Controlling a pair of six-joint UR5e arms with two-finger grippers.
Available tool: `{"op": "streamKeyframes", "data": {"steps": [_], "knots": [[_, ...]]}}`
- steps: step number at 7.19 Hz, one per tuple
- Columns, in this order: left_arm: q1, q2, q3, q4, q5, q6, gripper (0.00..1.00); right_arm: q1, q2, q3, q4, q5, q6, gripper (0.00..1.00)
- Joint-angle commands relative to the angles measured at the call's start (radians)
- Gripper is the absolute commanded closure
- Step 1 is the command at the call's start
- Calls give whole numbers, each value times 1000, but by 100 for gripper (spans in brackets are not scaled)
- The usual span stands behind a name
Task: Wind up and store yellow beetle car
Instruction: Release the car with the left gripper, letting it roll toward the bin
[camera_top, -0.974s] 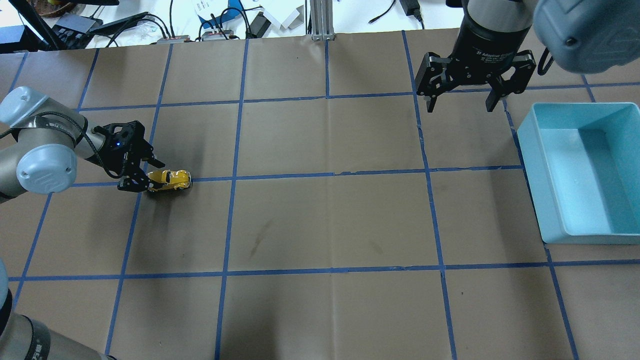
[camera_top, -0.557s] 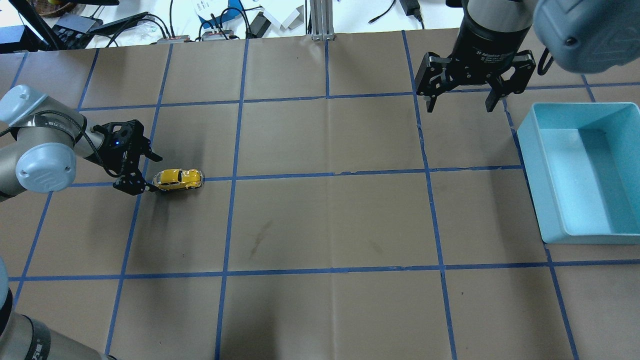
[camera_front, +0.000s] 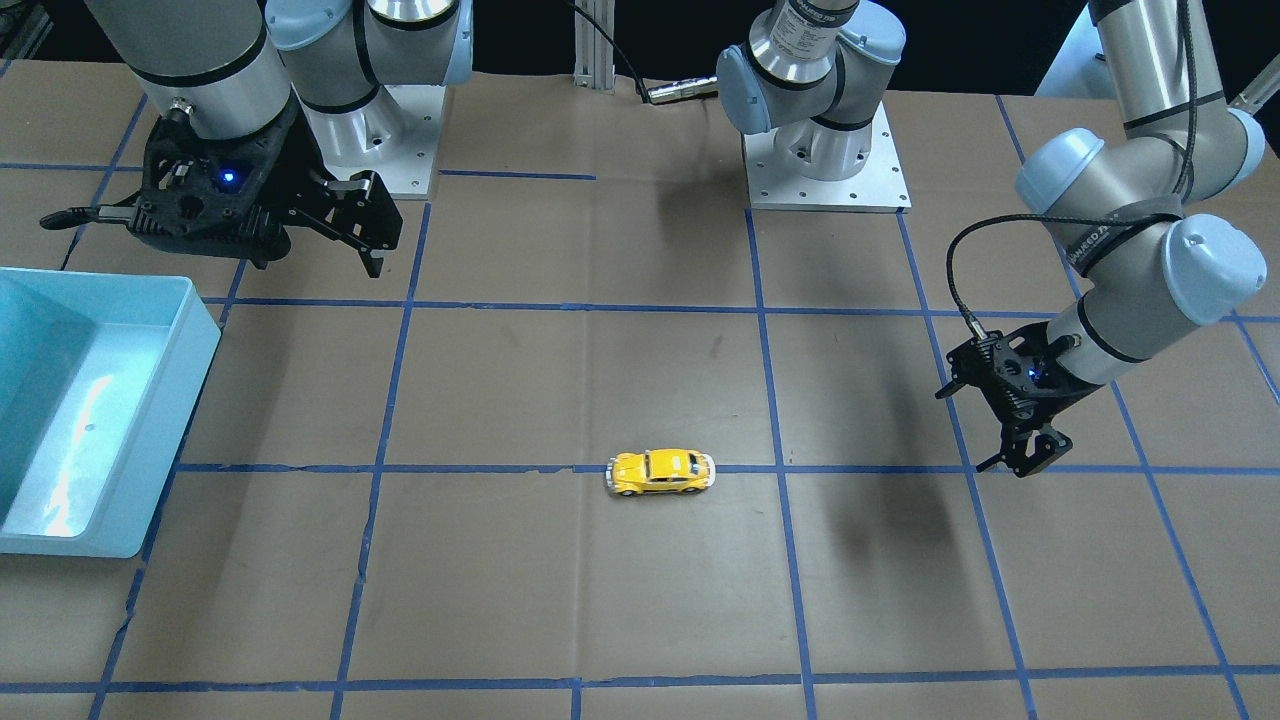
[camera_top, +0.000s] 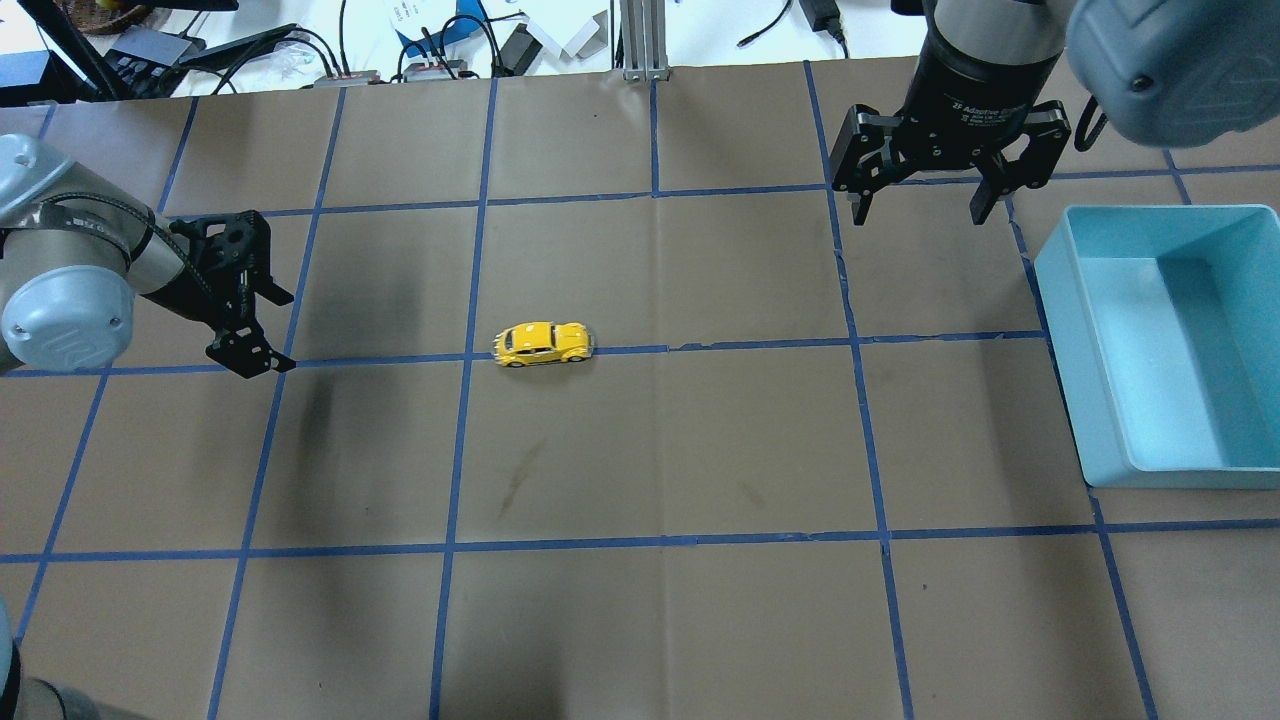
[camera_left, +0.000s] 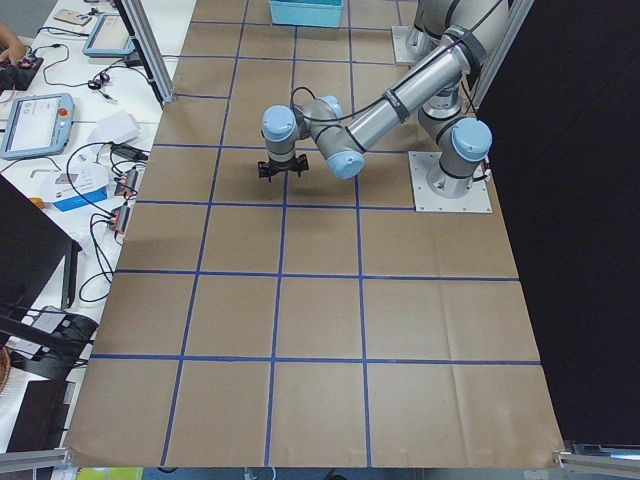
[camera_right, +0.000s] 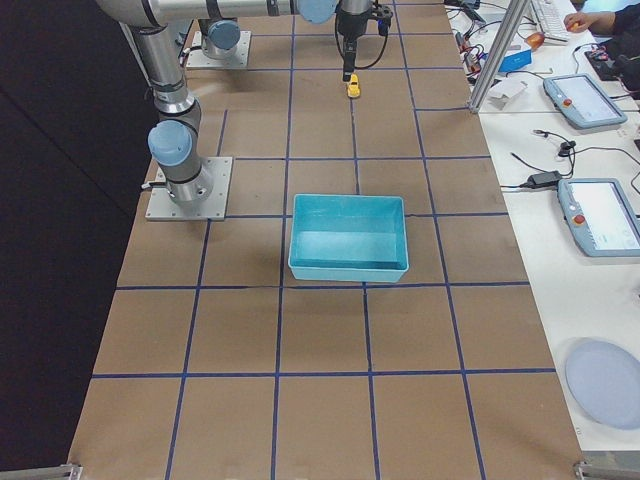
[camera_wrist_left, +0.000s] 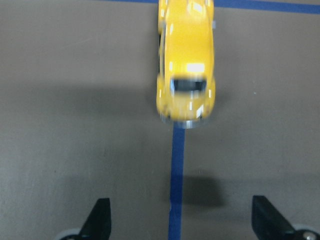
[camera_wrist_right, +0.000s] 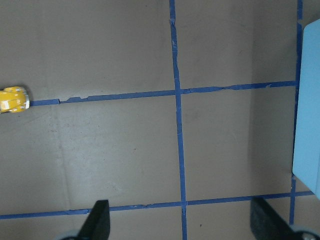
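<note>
The yellow beetle car (camera_top: 543, 344) stands free on its wheels on a blue tape line near the table's middle, left of centre. It also shows in the front view (camera_front: 660, 472), the left wrist view (camera_wrist_left: 186, 65) and the right wrist view (camera_wrist_right: 13, 100). My left gripper (camera_top: 272, 334) is open and empty, well to the left of the car, a hand's width above the table. In the left wrist view (camera_wrist_left: 182, 220) the car sits ahead of the open fingers, clear of them. My right gripper (camera_top: 920, 212) is open and empty, raised at the far right.
A light blue bin (camera_top: 1100, 400) stands at the right edge of the table, also seen in the front view (camera_front: 200, 340) and in the right wrist view (camera_wrist_right: 307, 100). Brown paper with a blue tape grid covers the table. Cables and devices lie beyond the far edge.
The left gripper let go of the car and drew back to the left. The car rolled right along the tape line, away from it. The right arm has not moved.
</note>
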Motion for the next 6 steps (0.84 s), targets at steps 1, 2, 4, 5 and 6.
{"op": "streamKeyframes", "data": {"steps": [1,2,4,5,6], "knots": [[-146,96,81,-159,102,-402,0,0,2,0,0,1,-1,0],[-217,121,124,-222,116,-580,0,0,2,2,3,0,0,0],[-321,168,216,-357,178,-841,0,0,0,0,3,-2,-1,0],[-375,171,233,-369,209,-1000,0,0,-3,-9,5,-5,2,0],[-427,179,237,-369,223,-1158,0,0,-5,-11,11,-5,3,0]]}}
